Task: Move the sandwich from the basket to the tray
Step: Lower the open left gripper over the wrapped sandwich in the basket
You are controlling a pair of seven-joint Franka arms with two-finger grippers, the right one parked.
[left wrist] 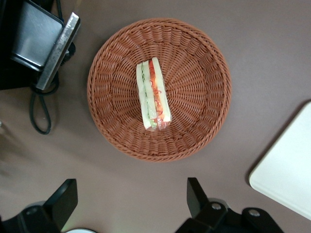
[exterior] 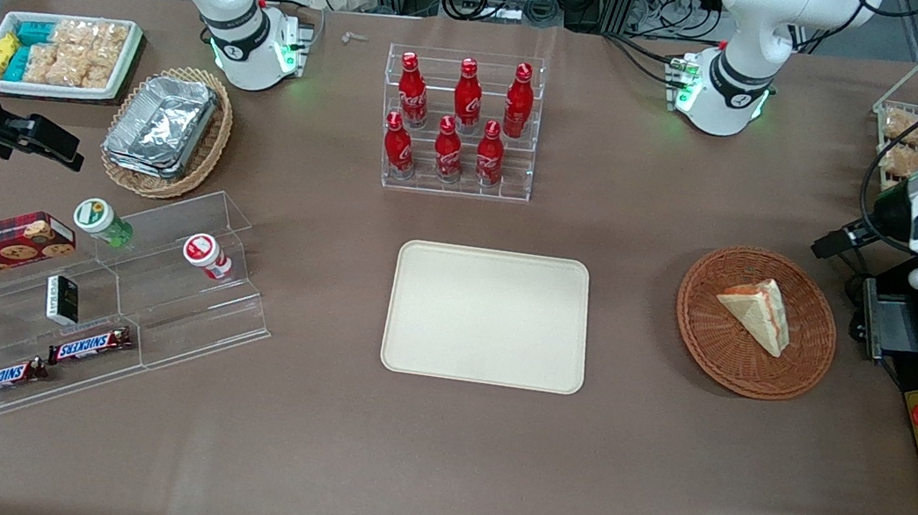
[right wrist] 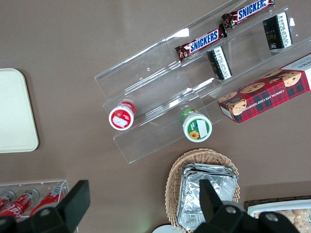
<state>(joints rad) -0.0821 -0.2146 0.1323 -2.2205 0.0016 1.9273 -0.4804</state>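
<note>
Gripper (left wrist: 131,204): fingers spread apart, held nothing, hovered above basket (left wrist: 204,121) | Sandwich (left wrist: 153,94): lay in basket | Tray (exterior: 489,316): bare, nearby.

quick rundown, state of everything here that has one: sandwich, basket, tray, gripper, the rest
sandwich: lying in the basket, ungrasped
basket: holds only the sandwich
tray: bare, beside the basket
gripper: open, raised off the table near the basket
cola bottles: six, upright in their clear rack, capped
foil trays: stacked in the tan basket
</note>
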